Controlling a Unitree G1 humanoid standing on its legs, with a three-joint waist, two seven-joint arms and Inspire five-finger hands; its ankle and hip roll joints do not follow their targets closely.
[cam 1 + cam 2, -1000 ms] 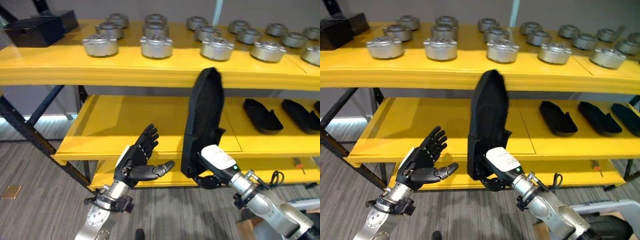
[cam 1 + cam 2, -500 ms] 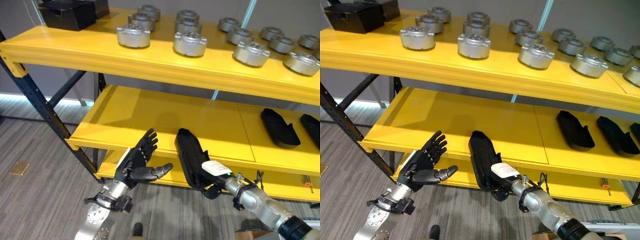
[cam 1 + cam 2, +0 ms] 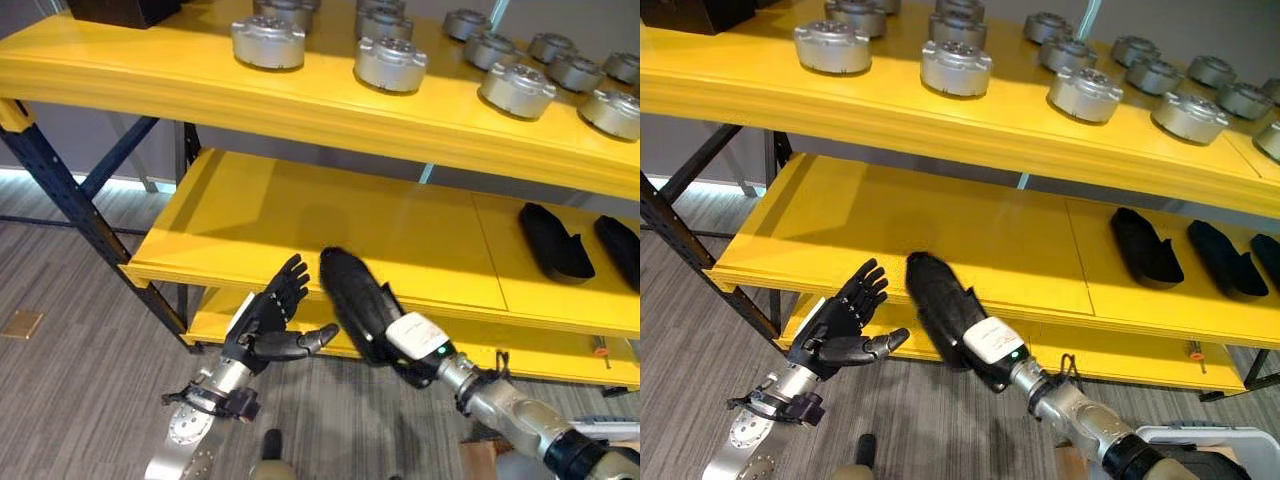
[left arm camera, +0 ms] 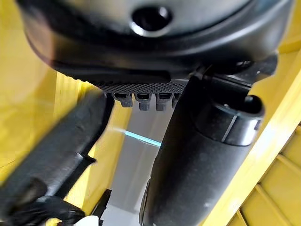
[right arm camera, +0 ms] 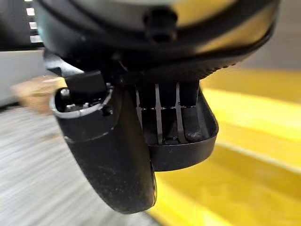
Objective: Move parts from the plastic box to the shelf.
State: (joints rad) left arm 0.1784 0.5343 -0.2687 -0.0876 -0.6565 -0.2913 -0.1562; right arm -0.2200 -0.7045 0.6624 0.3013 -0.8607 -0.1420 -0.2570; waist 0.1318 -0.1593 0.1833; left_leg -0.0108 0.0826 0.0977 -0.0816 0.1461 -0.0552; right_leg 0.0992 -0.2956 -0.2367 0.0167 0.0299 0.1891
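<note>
We have lowered the black part point(image 3: 355, 300) from upright to lying low at the middle shelf's point(image 3: 240, 225) near edge.
Our right hand point(image 3: 412, 345) curls round its matte, elongated body; our left hand point(image 3: 262, 325) hangs left, fingers spread, empty. Round ribbed metal castings point(image 3: 268, 40) line the glossy top shelf point(image 3: 130, 85).

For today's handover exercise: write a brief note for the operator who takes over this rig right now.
Right robot hand: shut on a black part, held at the front edge of the middle shelf, not yet set down.
Left robot hand: open, holding nothing, beside the part.
Done: other black parts lie further right on that shelf.
Left: place this part and release it.
Top shelf holds metal parts.
</note>
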